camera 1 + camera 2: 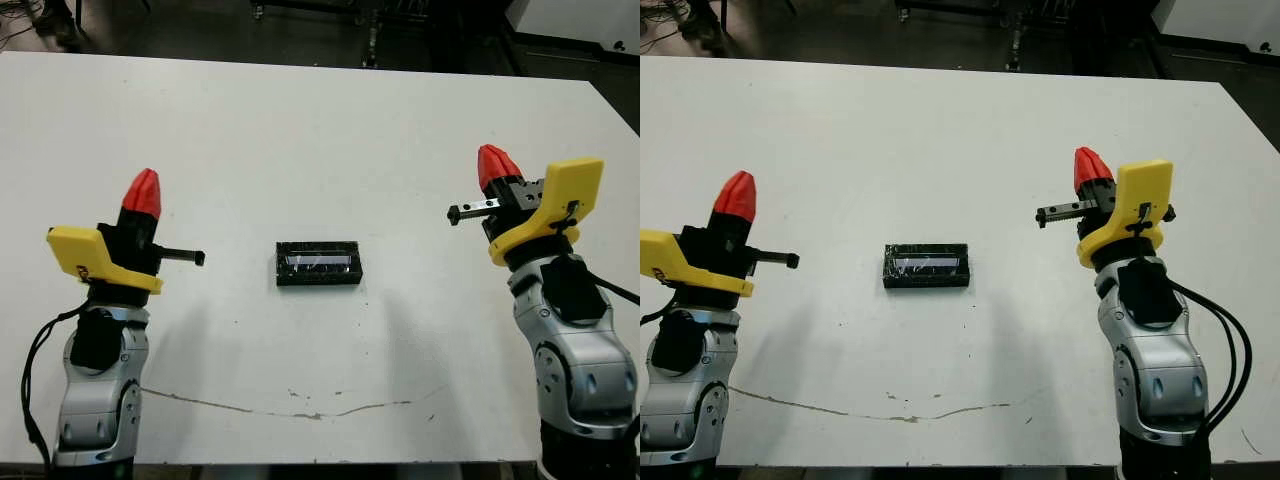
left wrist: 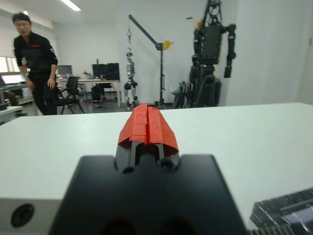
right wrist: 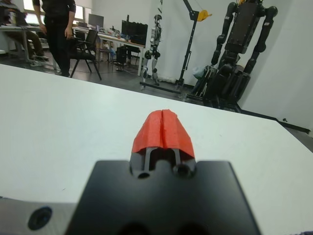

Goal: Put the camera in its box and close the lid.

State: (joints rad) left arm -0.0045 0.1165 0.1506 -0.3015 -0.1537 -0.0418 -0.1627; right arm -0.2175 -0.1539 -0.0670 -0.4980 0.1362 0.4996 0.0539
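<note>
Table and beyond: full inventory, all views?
speckled black rectangular lid: 1, shiny black, mid-table between the arms, flat; what is beneath it is hidden.
white table: 1, white, with a thin dark crack line near its front edge.
dark humanoid robot on a stand: 1, black, beyond the table.
small grey humanoid robot: 1, background.
person in dark clothes: 1, standing beyond the table.
left gripper: 1, red tips, shut, apart from the lid.
right gripper: 1, red tips, shut, also apart.
</note>
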